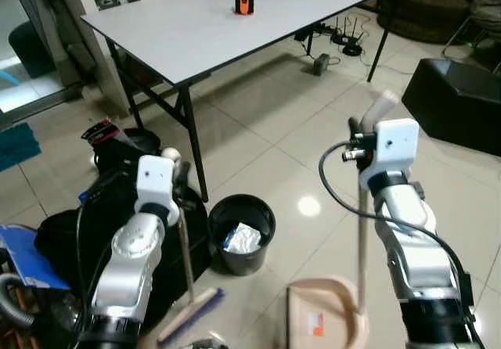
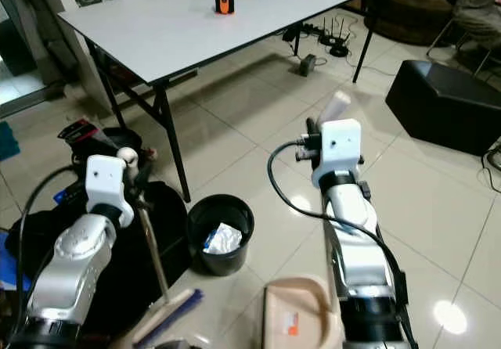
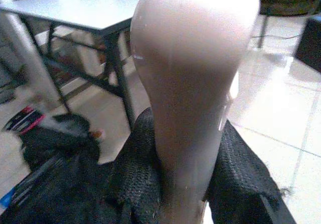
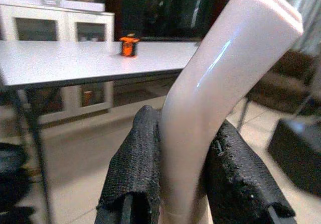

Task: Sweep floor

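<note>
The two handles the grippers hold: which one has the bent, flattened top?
The dustpan handle in the right gripper; its top kinks sideways. The broom handle in the left gripper ends in a straight, rounded knob.

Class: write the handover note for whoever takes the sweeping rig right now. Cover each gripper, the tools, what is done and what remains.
Left gripper: shut on the pale broom handle; broom head rests on the tiled floor by the left arm.
Right gripper: shut on the beige dustpan handle; beige plastic dustpan stands on the floor.
Black round bin with white crumpled paper sits between them.
Done: both tools gripped.
Left: sweep, collect and empty into the bin.
</note>
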Robot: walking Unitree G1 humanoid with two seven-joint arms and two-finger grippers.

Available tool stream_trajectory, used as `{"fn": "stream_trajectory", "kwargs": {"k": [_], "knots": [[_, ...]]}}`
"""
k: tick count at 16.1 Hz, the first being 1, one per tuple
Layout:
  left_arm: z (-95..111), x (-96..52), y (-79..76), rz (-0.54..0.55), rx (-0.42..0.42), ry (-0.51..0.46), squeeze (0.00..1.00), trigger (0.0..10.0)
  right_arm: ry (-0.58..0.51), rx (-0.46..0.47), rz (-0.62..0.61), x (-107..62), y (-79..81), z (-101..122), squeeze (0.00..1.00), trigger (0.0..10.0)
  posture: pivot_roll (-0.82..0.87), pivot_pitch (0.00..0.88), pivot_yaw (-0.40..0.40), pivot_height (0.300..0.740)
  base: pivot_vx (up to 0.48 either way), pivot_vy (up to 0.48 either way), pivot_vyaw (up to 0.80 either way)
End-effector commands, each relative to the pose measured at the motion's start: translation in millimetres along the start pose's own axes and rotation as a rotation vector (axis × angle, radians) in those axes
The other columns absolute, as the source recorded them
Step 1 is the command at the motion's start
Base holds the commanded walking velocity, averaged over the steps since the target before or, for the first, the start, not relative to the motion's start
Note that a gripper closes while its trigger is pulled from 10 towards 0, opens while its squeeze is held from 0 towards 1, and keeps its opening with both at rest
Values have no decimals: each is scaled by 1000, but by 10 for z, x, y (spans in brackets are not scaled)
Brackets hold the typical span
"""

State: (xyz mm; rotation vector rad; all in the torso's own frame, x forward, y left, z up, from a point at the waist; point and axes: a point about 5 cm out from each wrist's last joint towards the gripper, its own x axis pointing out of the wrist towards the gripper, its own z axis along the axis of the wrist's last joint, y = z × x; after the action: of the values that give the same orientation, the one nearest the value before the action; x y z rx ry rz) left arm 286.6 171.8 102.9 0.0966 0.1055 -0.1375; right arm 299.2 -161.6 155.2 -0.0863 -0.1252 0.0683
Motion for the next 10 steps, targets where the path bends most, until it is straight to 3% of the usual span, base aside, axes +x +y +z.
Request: {"fn": "stream_trajectory", "kwargs": {"k": [1,6,10], "knots": [[65,2,-15,-34,17,-48,0,10000,-12,61,15,-10,11,39,0,10000,11,0,22,740,0,0,0],[50,-7,-54,-95,13,-47,0,10000,15,101,21,-19,17,14,0,10000,9,0,24,740,0,0,0],[11,-36,-176,-224,19,-15,0,10000,-2,56,-4,-35,-50,42,0,10000,4,0,29,740,0,0,-800]]}}
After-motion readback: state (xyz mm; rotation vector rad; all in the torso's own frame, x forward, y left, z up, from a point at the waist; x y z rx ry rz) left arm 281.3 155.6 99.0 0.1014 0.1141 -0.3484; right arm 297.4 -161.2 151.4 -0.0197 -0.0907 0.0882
